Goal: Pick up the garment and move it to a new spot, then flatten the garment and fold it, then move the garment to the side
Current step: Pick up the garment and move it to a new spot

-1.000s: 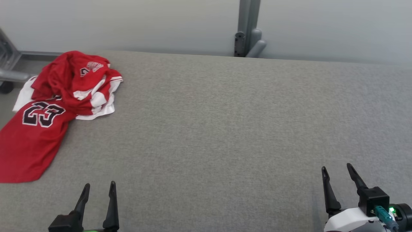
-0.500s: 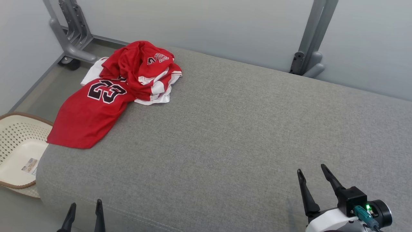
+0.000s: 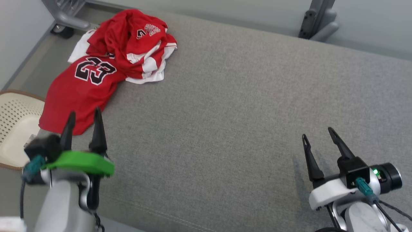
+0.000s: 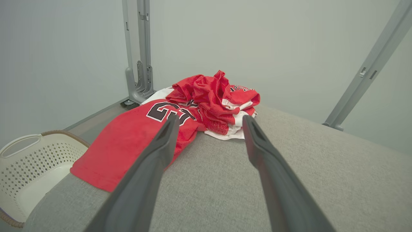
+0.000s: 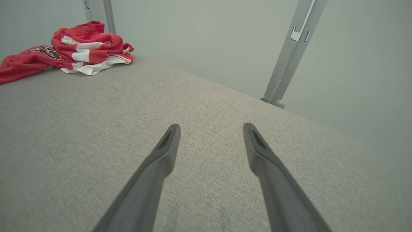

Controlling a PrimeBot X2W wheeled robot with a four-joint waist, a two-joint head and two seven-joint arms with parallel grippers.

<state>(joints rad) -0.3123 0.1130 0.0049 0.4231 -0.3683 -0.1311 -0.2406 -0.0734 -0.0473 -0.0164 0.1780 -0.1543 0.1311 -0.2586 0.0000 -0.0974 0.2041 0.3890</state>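
The garment (image 3: 106, 61) is a crumpled red and white jersey with a black 23, lying at the far left corner of the grey padded surface (image 3: 231, 112), its lower part hanging over the left edge. My left gripper (image 3: 84, 117) is open, raised just short of the jersey's near hem, nothing between its fingers. From the left wrist view the garment (image 4: 180, 125) lies straight ahead past the open left gripper (image 4: 209, 120). My right gripper (image 3: 317, 133) is open over bare surface at the lower right, far from the garment (image 5: 74, 48). The right gripper (image 5: 210, 127) holds nothing.
A cream perforated basket (image 3: 16, 122) stands on the floor left of the surface, below the jersey's hanging hem; it shows too as the basket (image 4: 29, 161). Grey metal posts (image 3: 317, 19) and a wheeled frame (image 3: 64, 19) stand along the pale back wall.
The head camera has swung left and down, shifting the whole picture. My left arm has risen and moved forward towards the jersey's hem. Both grippers stay open.
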